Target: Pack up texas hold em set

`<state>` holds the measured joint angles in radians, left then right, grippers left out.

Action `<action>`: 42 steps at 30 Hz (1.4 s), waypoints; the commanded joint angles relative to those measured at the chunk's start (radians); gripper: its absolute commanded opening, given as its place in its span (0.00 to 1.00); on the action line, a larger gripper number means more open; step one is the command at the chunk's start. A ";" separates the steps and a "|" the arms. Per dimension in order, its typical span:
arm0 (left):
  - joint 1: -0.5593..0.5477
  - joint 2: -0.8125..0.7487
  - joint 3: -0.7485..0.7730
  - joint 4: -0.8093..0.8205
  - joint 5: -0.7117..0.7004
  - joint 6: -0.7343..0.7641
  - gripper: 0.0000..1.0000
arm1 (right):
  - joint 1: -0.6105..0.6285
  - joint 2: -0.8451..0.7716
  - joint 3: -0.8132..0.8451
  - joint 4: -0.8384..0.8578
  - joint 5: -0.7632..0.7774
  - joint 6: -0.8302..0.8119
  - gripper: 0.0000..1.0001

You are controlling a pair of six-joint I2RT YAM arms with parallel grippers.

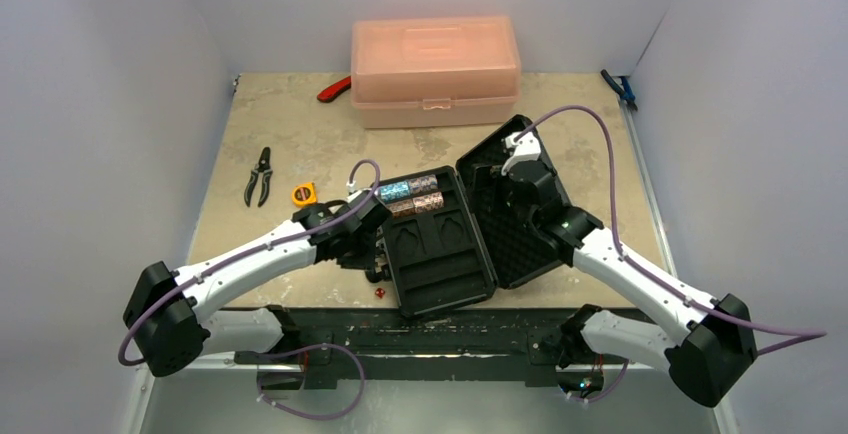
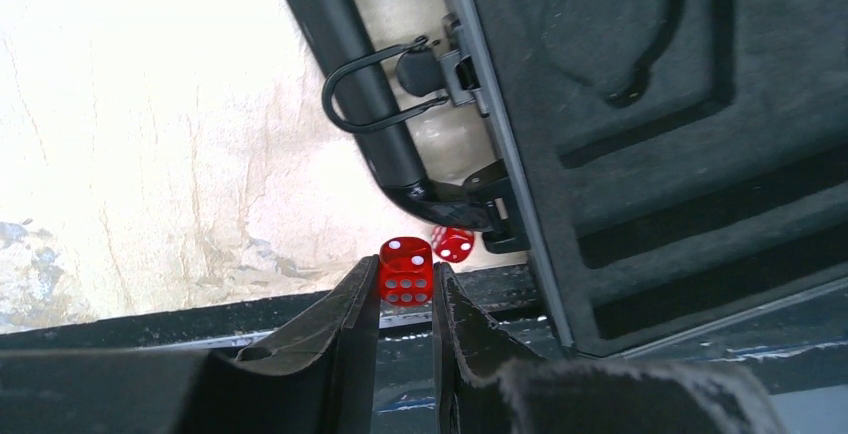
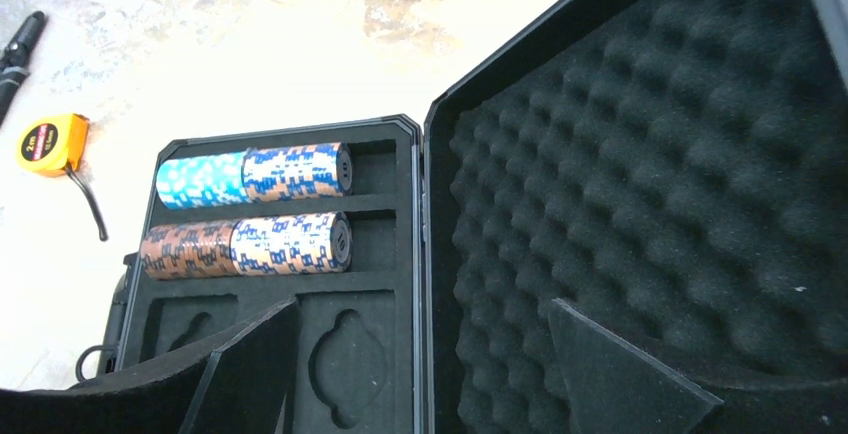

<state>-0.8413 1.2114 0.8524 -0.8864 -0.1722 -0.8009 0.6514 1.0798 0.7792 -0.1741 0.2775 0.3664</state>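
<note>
1. Far left of the black foam-lined briefcase, a pair of black-handled pliers lies on the beige surface. A small yellow tape measure sits between the pliers and the case.
2. Now the left end effector, down at the case's near-left corner beside its handle. The fingers are closed on a small red die, pinched right at the tips!
3. A second red die sits on the surface just beyond the first, close against the case's front edge.
4. The case itself lies wide open and flat, with the base on the left and the egg-crate foam lid on the right.
5. At the far end of the base, four cylindrical stacks of poker chips lie on their sides. Light blue and blue-and-white fill the farther slot, reddish-brown and cream-and-blue the nearer one.
6. Behind the case, a translucent pink plastic box stands with its lid shut.
7. The right end effector hovers over the lid's foam, jaws spread wide, gripping nothing.
</note>
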 commanded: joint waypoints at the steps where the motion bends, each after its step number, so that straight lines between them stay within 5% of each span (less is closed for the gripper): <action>1: -0.006 -0.011 0.072 0.000 -0.001 0.015 0.00 | -0.004 -0.052 0.009 -0.028 0.063 0.012 0.99; 42: -0.006 0.406 0.588 0.071 0.127 0.141 0.00 | -0.004 -0.218 0.061 -0.129 0.277 0.008 0.99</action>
<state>-0.8413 1.5944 1.3655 -0.8185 -0.0582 -0.6952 0.6495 0.8955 0.8318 -0.3183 0.4824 0.3584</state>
